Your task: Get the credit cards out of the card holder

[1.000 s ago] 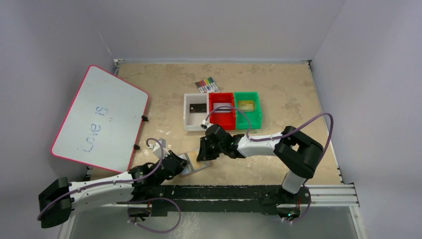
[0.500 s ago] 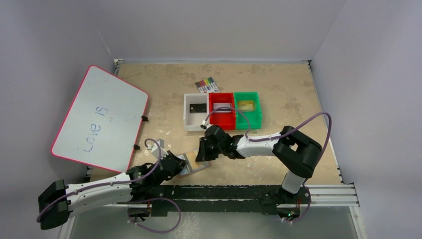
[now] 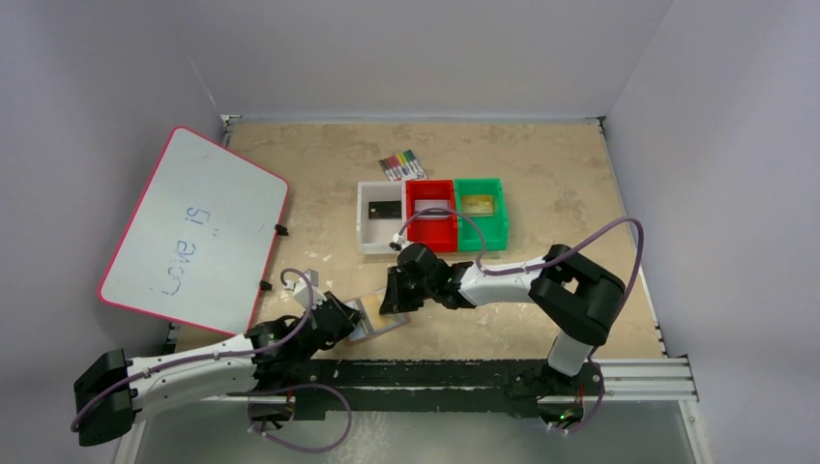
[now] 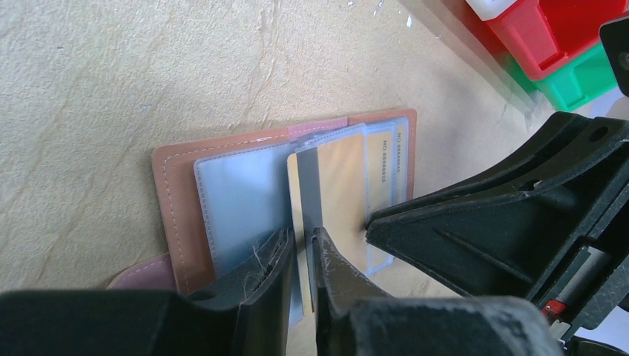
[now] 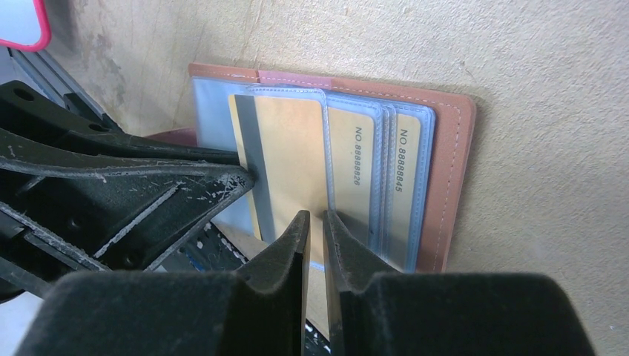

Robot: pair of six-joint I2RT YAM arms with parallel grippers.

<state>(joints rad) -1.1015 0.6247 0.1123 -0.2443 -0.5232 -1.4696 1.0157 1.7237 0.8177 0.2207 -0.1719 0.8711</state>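
Open card holder (image 5: 445, 185) lies flat near the table's (image 3: 541, 174) front edge, between both grippers.
Stitched tan leather with glossy clear pockets (image 4: 237, 200) holding flat gold cards (image 5: 360, 178) with printed numbers. One striped gold card (image 5: 289, 170) sits partly out of its pocket. The right gripper (image 5: 315, 237) is clenched on the card holder at a pocket edge. The left gripper (image 4: 302, 267) closely flanks the striped edge, grip indeterminable. Black fingers cover the near side. Beyond are white (image 3: 379, 217), red (image 3: 431, 215) and green bins (image 3: 481, 213), a marker pack (image 3: 401, 164) and a whiteboard (image 3: 193, 232).
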